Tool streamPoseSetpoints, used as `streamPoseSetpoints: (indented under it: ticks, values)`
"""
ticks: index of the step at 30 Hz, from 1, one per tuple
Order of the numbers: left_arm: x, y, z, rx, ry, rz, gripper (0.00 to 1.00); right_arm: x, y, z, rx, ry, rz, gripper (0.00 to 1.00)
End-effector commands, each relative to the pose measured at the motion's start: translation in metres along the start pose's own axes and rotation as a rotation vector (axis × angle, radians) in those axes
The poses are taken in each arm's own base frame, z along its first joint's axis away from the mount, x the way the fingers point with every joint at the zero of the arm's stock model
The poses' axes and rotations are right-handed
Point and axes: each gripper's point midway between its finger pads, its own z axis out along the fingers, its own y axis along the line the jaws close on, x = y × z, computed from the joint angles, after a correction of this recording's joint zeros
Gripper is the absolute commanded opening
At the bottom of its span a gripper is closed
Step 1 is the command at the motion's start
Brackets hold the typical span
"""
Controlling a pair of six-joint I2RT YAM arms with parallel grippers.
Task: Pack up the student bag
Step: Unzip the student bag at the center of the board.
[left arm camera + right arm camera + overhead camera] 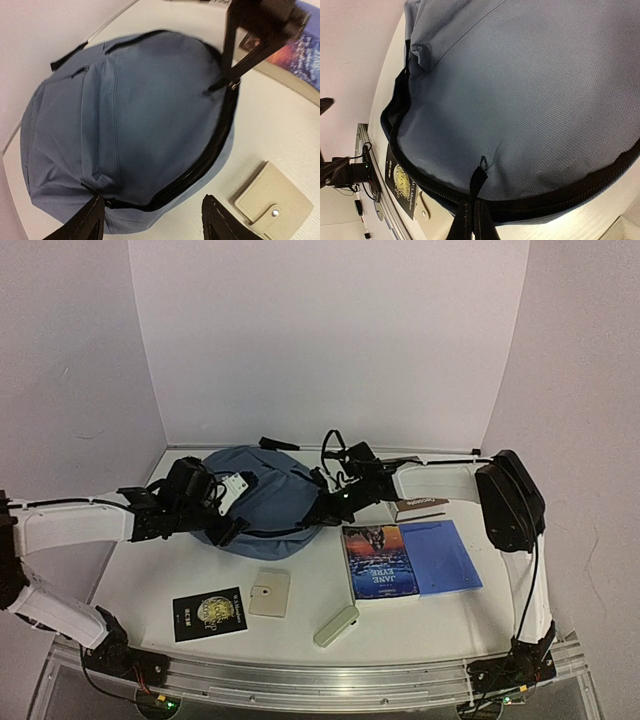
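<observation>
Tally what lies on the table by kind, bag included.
Bag: 1, student bag
Books: 2, Jane Eyre novel, brown book
Notebook: 1, blue notebook
Booklet: 1, black booklet
Wallet: 1, beige wallet
Case: 1, pale case
Total: 7

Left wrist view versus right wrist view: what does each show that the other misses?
Only left wrist: the corner of a colourful paperback book. Only right wrist: a black booklet with a gold emblem. Both: the open left gripper, the soft slate-blue fabric backpack and the right gripper shut on its black zipper pull tab.
</observation>
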Motion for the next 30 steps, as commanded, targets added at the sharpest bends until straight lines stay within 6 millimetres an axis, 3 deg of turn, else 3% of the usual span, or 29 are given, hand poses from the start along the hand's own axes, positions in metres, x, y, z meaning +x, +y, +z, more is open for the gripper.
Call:
streamPoseSetpoints:
  ticks: [1, 7, 10, 15, 17, 20, 23, 25, 30]
  values:
    - [-0.038, -0.020, -0.029, 0.106, -0.121, -0.016, 0.74, -0.012, 0.042, -0.007, -0.077, -0.034, -0.026, 0.00]
    - [-0.045, -0.053, -0.011, 0.226, -0.058, 0.020, 0.77, -0.015, 0.053, 0.003, -0.094, -0.033, -0.022, 0.00]
    - [-0.036, -0.068, 0.009, 0.251, -0.007, 0.030, 0.77, -0.017, 0.054, 0.002, -0.094, -0.039, -0.024, 0.00]
    - [-0.019, -0.068, 0.038, 0.186, 0.054, 0.039, 0.72, -0.015, 0.055, -0.001, -0.090, -0.040, -0.033, 0.00]
    - [-0.014, -0.069, 0.044, 0.179, 0.090, 0.047, 0.63, -0.014, 0.053, -0.003, -0.083, -0.042, -0.033, 0.00]
    - [-0.002, -0.069, 0.050, 0.157, 0.150, 0.065, 0.31, -0.017, 0.042, -0.008, -0.074, -0.048, -0.012, 0.00]
    - [0.008, -0.061, 0.048, 0.110, 0.182, 0.062, 0.06, -0.023, 0.025, -0.017, -0.046, -0.069, 0.001, 0.00]
    - [0.016, -0.054, 0.045, 0.071, 0.198, 0.061, 0.00, -0.028, 0.011, -0.024, -0.025, -0.084, 0.013, 0.00]
    - [0.032, -0.038, 0.039, -0.013, 0.231, 0.066, 0.00, -0.039, -0.028, -0.043, 0.032, -0.123, 0.043, 0.00]
